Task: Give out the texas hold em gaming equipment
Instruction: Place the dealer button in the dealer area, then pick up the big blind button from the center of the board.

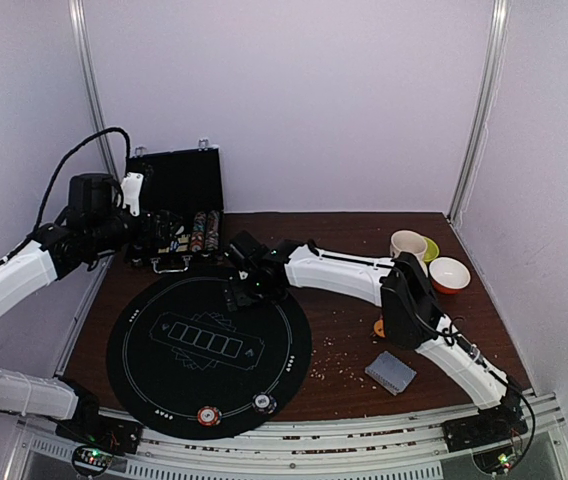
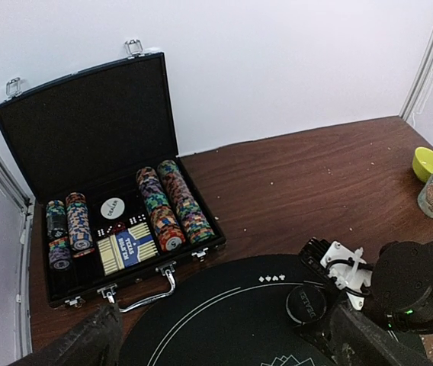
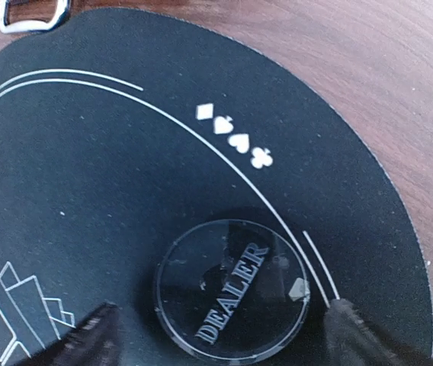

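A clear round disc marked DEALER (image 3: 234,290) lies flat on the black round mat (image 3: 87,168), close to its far rim. My right gripper (image 3: 220,339) stands open over it, one fingertip on each side with a gap to the disc. The left wrist view shows the same disc (image 2: 306,303) beside the right gripper (image 2: 354,301). A red-white chip (image 1: 207,415) and a black-white chip (image 1: 262,403) rest on the mat's near edge. An orange chip (image 1: 380,327) and a grey-blue deck (image 1: 391,372) lie on the table to the right. My left gripper (image 2: 228,354) hovers open and empty.
An open black case (image 2: 87,130) with rows of chips stands at the back left, its handle toward the mat (image 1: 209,345). A patterned mug (image 1: 408,245), a green bowl (image 1: 431,250) and an orange bowl (image 1: 449,273) stand at the back right. White walls close in the table.
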{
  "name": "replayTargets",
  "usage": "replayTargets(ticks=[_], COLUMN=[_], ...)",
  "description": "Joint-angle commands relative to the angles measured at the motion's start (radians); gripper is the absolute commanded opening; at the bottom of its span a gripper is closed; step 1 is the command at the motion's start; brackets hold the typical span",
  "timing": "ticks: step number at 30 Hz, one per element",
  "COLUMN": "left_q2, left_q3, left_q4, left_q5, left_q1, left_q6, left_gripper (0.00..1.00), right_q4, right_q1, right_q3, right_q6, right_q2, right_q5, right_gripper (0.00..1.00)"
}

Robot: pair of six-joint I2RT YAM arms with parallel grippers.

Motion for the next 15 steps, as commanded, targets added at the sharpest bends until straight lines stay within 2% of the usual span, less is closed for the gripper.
replayTargets(ticks=[1,5,8,11,15], left_q2=[-0.011,-0.016,-0.026,-0.033,-0.037], left_q3=[-0.011,-0.004,-0.004,-0.009,-0.021], left_q4=[0.028,0.028,0.033,0.044,0.076], left_q5=[-0.002,-0.012,-0.016,-0.012,0.008], left_q1=[-0.005,-0.006,-0.005,-0.005,-0.006], left_q6=[0.002,0.010,0.015,0.015,0.017], left_gripper=[0.98,0.98,0.98,0.98,0.98], right_q4=[0.018,-0.020,-0.052,-0.071,-0.124], right_q1=[0.005,0.004,0.002,-0.017,-0.085], right_q3=[0.022,0.010,-0.077,-0.297,-0.657], right_q6=[-0.043,-0.107,-0.170,-0.203,-0.145], right_q2=[-0.027,-0.147,-0.306,-0.512,-0.773], right_q5=[-0.033,-0.063,-0.101,-0.078,0.030], right_gripper=[1.00,1.00,1.00,1.00,1.00])
